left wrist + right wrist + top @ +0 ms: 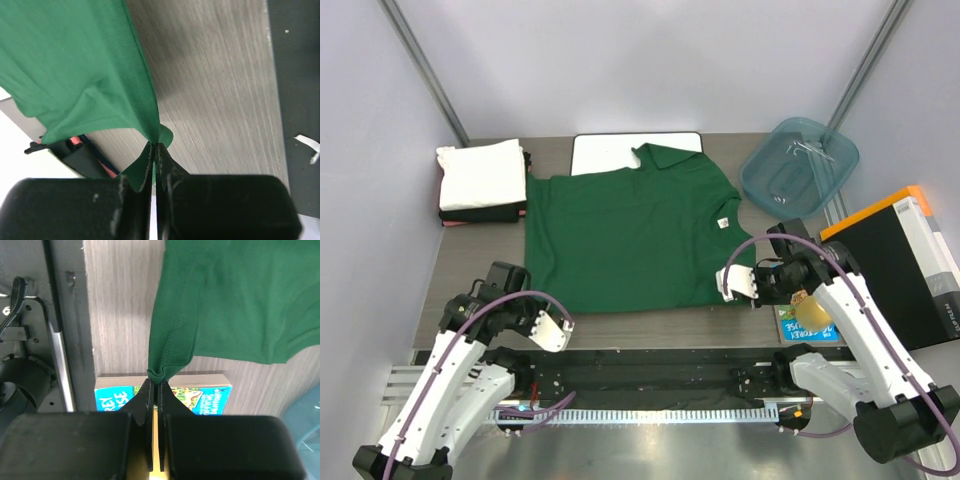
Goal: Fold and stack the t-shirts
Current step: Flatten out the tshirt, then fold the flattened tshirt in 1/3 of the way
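My left arm (438,385) and right arm (868,335) are white shells with black joints and black bases. A lilac-grey cable (510,297) loops along each one. From overhead the fingers (552,332) look white; on my wrist feeds they are matte black, lightly scuffed wedges.

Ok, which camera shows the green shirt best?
The top view: the green shirt is spread out, its near edge held up off the table, with its whole outline and collar visible. Each wrist view shows only a pinched bit of it, the left fingers and right fingers shut on its edge.
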